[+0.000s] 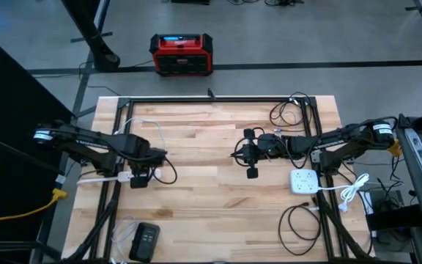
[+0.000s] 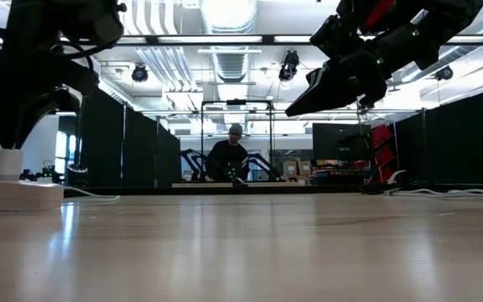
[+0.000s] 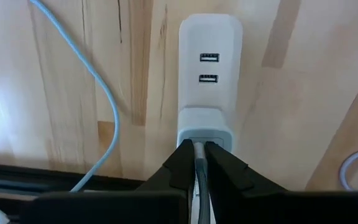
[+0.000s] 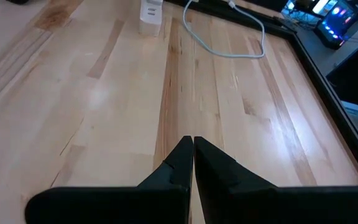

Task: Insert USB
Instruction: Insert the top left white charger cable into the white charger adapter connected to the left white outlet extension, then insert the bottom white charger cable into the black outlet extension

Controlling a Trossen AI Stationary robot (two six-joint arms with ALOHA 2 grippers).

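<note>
A white power strip (image 3: 209,43) with two USB ports (image 3: 209,68) lies flat near the table's left edge (image 1: 116,177). A raised white block (image 3: 205,124) sits on it beside the ports. My left gripper (image 3: 199,144) points straight down over that block (image 2: 0,164), shut on a grey USB plug with its cord. A pale blue cable (image 3: 104,93) runs along the wood beside the strip. My right gripper (image 1: 251,155) hangs shut and empty above the table's middle (image 4: 192,146). My left gripper pinches the grey USB plug (image 3: 199,163) between its two fingers, coming from above and pointing down. The plug and its cord run up along the fingers. The plug's lower end meets the dark slot (image 3: 201,135) in the white block, so it stands upright there.
A white multi-socket (image 1: 304,181) with white and black cables lies at the right. Black cable loops (image 1: 288,110) lie at the far right corner, and a black handset (image 1: 145,240) near the front left. A red box (image 1: 182,53) stands on the floor. A person (image 2: 235,155) sits far behind.
</note>
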